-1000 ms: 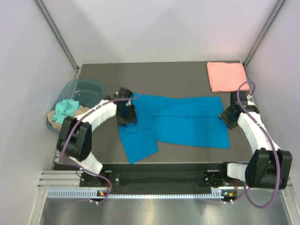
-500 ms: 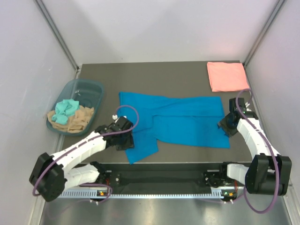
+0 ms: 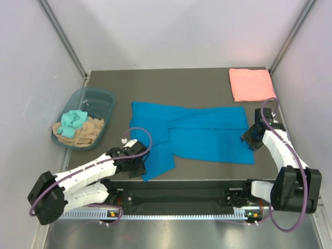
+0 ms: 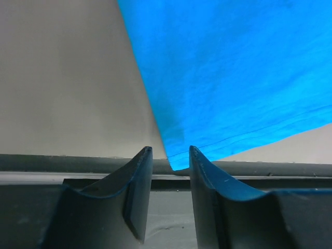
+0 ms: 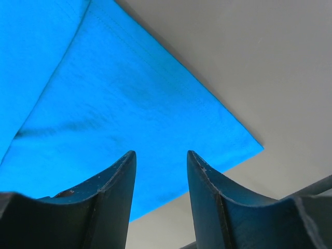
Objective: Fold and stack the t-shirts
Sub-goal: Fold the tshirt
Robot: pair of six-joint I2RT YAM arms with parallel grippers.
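Blue t-shirt (image 3: pixel 207 135) spread on dark table (image 3: pixel 181 88) between pale walls (image 3: pixel 31 62); left jaws and right jaws narrowly apart, empty.

No text, label, brand or number can be read anywhere

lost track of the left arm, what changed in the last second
The left claw swung from the blue t-shirt's far left corner back to its near corner, which now sits between the open jaws. The far corner lies flat. The right claw stayed at the shirt's right edge; the folded pink t-shirt and the tub didn't move.
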